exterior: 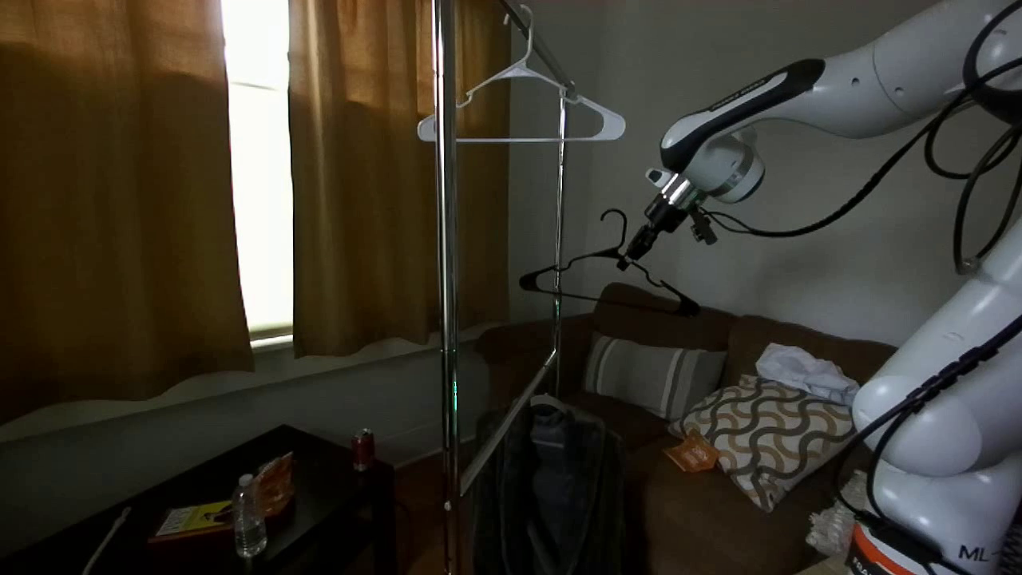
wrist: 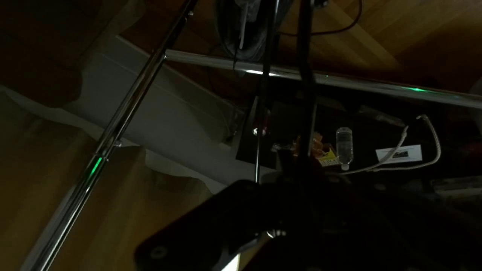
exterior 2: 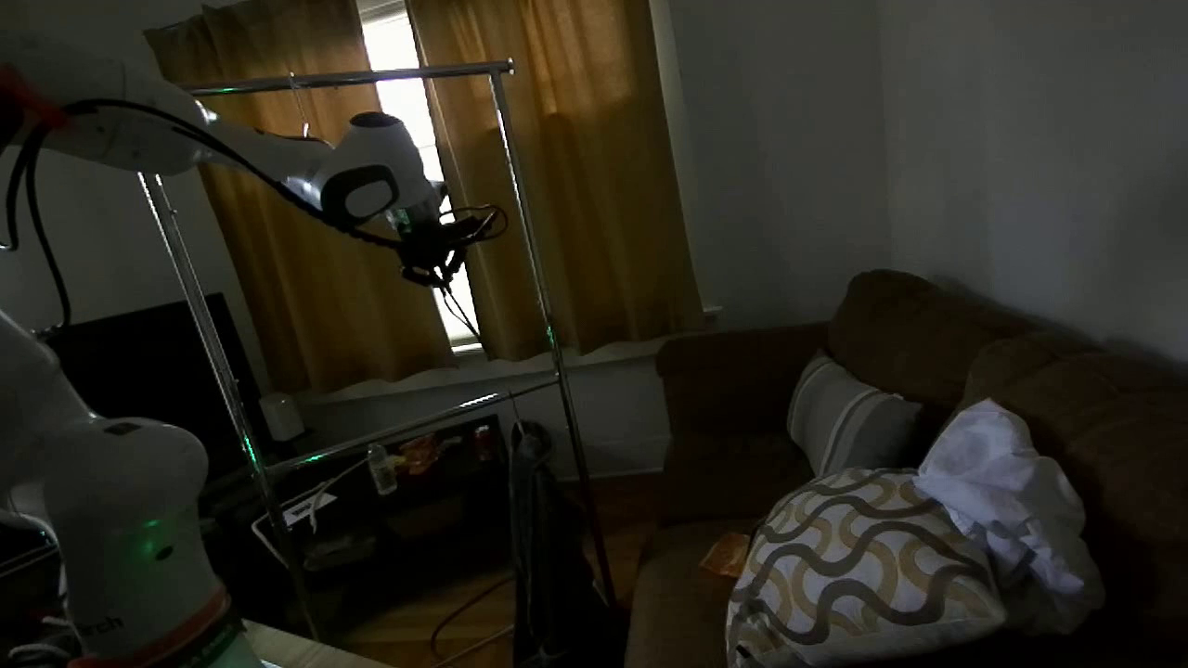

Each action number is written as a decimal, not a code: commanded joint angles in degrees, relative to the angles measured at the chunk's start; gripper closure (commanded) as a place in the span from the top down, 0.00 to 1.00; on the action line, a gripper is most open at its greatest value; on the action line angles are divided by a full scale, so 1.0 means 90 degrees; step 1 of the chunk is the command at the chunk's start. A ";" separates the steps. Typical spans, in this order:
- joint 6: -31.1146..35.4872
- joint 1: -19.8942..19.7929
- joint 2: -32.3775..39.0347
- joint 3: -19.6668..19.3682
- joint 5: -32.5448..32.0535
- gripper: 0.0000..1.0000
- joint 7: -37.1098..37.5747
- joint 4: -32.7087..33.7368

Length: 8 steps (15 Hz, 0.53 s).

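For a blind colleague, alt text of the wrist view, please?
The gripper, dark at the bottom, holds a black hanger that extends up the picture. Beyond, dimly lit: a chrome rack and a dark table bearing a clear bottle.

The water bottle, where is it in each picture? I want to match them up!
In an exterior view: water bottle at the bottom left, on the dark table.
In an exterior view: water bottle left of the middle, lower half.
Wrist view: water bottle right of the middle, cap pointing down the picture.
Shared landmark: the shiny clothes rack shows in all three.
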 commanded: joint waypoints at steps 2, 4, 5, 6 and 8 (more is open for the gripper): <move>-0.0508 0.0099 -0.0215 -0.0191 0.0334 0.02 0.0295 0.0347; -0.0593 0.0174 -0.0216 -0.0230 0.0599 0.02 0.0264 0.0594; -0.0607 0.0229 -0.0197 -0.0245 0.0795 0.02 0.0230 0.0740; -0.0566 0.0271 -0.0154 -0.0243 0.0969 0.02 0.0175 0.0866; -0.0545 0.0366 -0.0073 -0.0214 0.1351 0.02 0.0099 0.1149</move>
